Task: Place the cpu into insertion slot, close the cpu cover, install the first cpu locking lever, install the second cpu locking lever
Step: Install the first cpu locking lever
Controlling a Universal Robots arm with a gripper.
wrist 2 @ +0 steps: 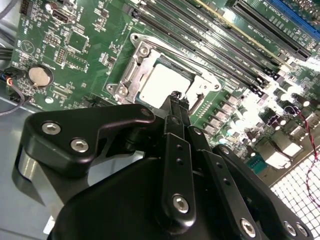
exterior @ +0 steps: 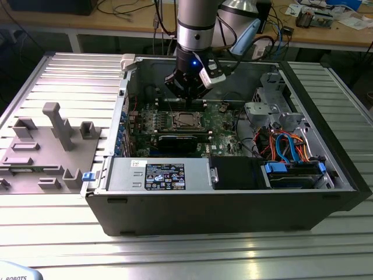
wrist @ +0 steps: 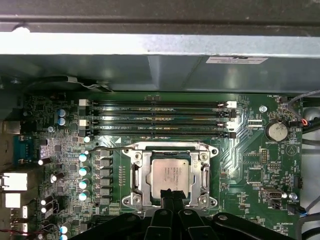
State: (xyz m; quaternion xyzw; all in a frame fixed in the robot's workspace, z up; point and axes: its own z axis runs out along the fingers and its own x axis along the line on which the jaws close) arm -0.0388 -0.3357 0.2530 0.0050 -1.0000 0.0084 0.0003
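The cpu (wrist: pixel 171 171) (wrist 2: pixel 161 82) lies flat in the insertion slot (exterior: pixel 185 120) on the green motherboard, silver top up. The silvery cpu cover (wrist: pixel 137 172) (wrist 2: pixel 134 56) lies down around it as a frame. A thin wire locking lever (wrist: pixel 107 148) runs along one side of the socket. My gripper (wrist: pixel 170 192) (wrist 2: pixel 176 95) (exterior: pixel 190 95) hangs just above the socket, fingers shut together with nothing between them. Its tip is over the edge of the cover next to the chip. The rim of the socket under the tip is hidden.
Black memory slots (wrist: pixel 157 119) run beside the socket, and a row of capacitors (wrist: pixel 83 171) stands on another side. A coin battery (wrist: pixel 275 131) sits on the board. Case walls, a drive cage (exterior: pixel 265 108) and cables (exterior: pixel 288 146) enclose the board. A grey fixture (exterior: pixel 55 125) stands outside the case.
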